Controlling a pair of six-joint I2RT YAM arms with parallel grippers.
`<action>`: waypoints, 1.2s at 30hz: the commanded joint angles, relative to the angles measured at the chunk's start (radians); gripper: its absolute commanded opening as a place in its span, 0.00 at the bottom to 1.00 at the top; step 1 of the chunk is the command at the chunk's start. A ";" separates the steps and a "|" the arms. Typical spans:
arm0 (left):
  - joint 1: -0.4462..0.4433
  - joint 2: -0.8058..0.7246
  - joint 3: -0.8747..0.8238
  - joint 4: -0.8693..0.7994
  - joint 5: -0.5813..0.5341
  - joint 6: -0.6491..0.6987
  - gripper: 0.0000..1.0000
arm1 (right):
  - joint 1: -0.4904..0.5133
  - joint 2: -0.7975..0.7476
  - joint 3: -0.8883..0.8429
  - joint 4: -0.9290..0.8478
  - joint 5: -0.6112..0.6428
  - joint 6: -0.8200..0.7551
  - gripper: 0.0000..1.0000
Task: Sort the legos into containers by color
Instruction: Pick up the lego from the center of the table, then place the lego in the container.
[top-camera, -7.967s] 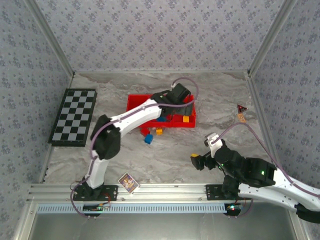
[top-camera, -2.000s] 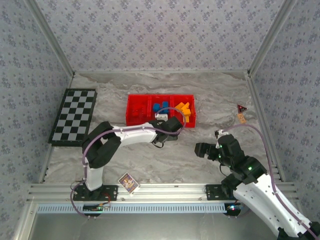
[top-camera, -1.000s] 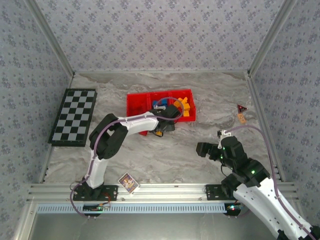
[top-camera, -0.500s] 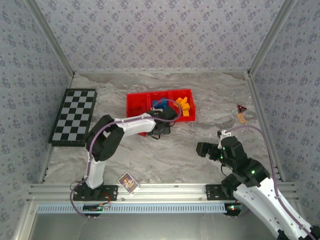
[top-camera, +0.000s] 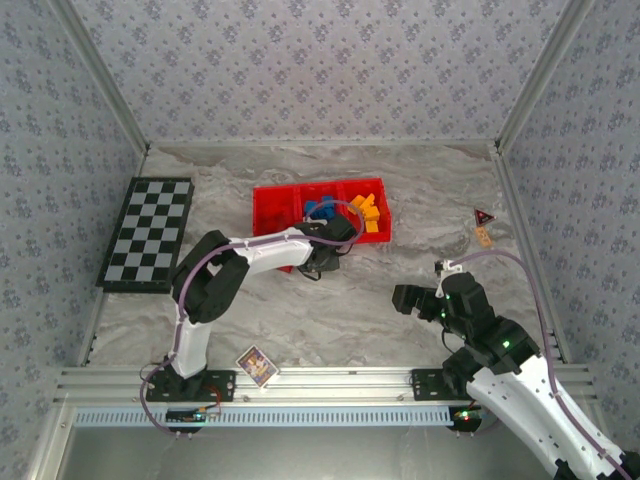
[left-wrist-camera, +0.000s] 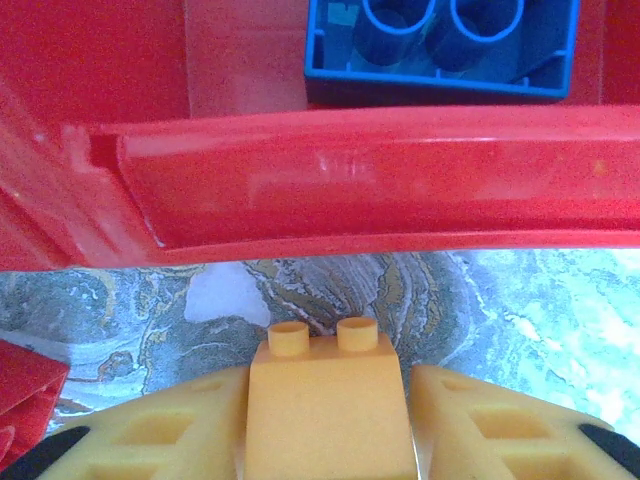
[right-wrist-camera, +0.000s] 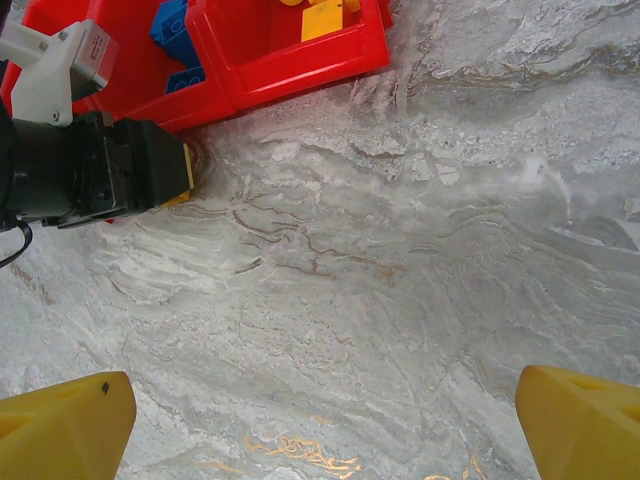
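The orange-yellow lego (left-wrist-camera: 327, 400) sits on the tabletop (right-wrist-camera: 400, 250) just before the near wall of the red tray (left-wrist-camera: 350, 190). The left jaws, wide a second ago, are closing on it, so it seems ready to lift into the orange compartment. The right jaws hang spread, empty.

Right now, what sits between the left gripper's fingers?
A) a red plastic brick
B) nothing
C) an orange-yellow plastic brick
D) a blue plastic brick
C: an orange-yellow plastic brick sits between the fingers of the left gripper, just outside the wall of the red plastic tray.
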 joint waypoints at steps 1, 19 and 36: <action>-0.006 -0.010 0.008 -0.031 -0.015 0.004 0.40 | -0.004 -0.002 0.017 -0.011 0.017 -0.004 1.00; 0.006 -0.188 0.172 -0.023 -0.075 0.272 0.25 | -0.004 -0.014 0.036 -0.029 0.026 -0.003 1.00; 0.086 0.260 0.835 -0.044 0.044 0.348 0.22 | -0.005 -0.071 0.029 -0.026 0.067 -0.006 1.00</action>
